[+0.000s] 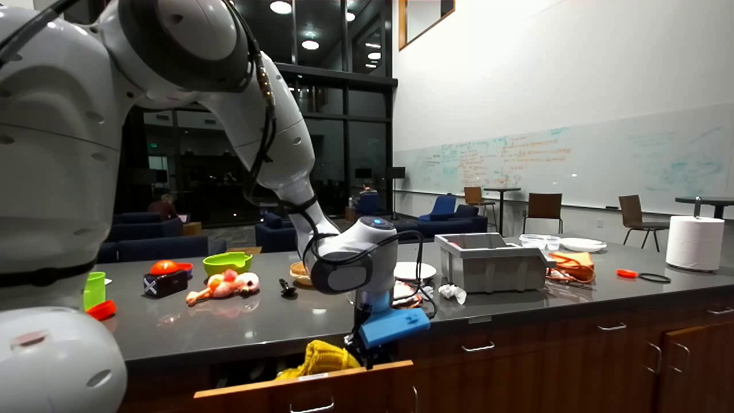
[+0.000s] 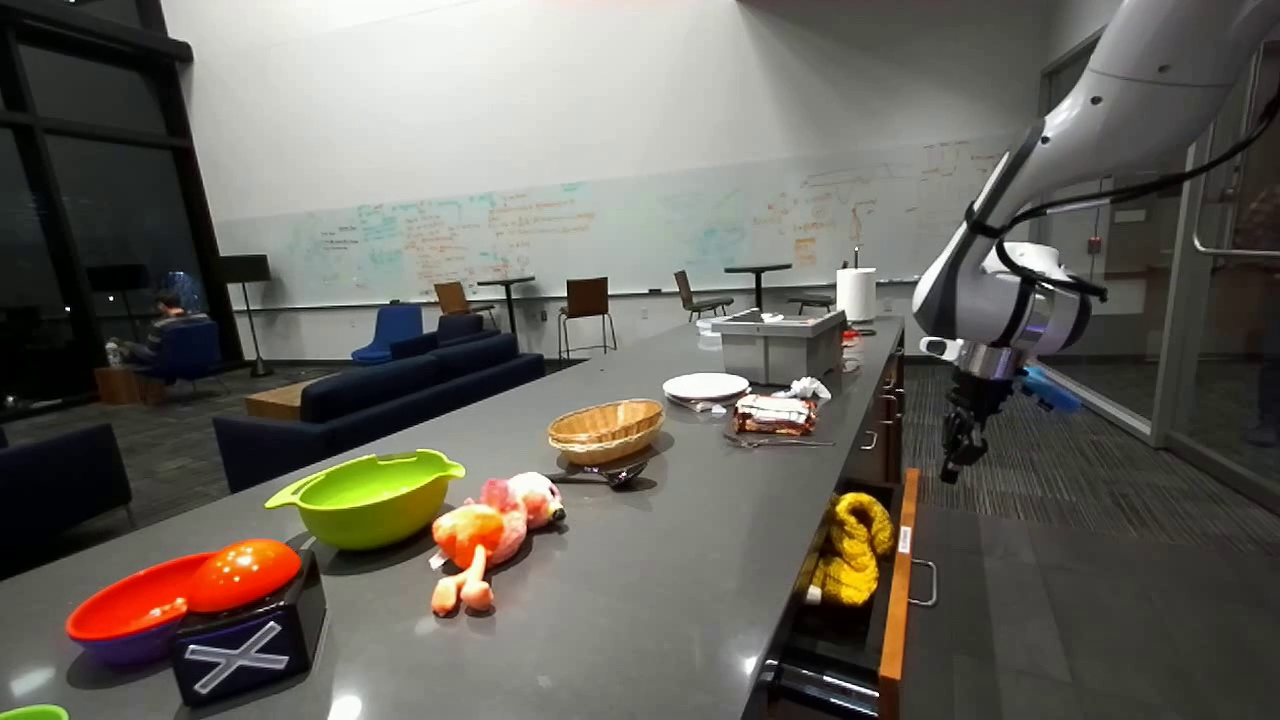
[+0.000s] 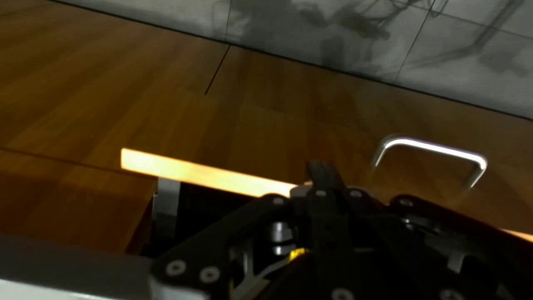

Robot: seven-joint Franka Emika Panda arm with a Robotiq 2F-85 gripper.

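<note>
My gripper's dark fingers are together and hold nothing that I can see, in both exterior views (image 1: 362, 354) (image 2: 952, 462) and in the wrist view (image 3: 325, 177). They point down close to the top edge of an open wooden drawer (image 1: 304, 378) (image 2: 899, 590), also seen in the wrist view (image 3: 204, 173). A yellow knitted cloth (image 1: 324, 358) (image 2: 855, 550) lies bunched inside the drawer, beside the gripper. Only a yellow speck (image 3: 296, 253) shows through the gripper links in the wrist view. A metal handle (image 3: 435, 146) stands out from the front beyond the fingers.
The grey counter (image 2: 640, 620) overhangs the drawer. On it are a grey bin (image 1: 493, 267), a white plate (image 2: 705, 386), a wicker basket (image 2: 605, 428), a snack packet (image 2: 775, 413), a green bowl (image 2: 375, 500), a pink plush toy (image 2: 500, 530) and a black box with orange dome (image 2: 250, 630).
</note>
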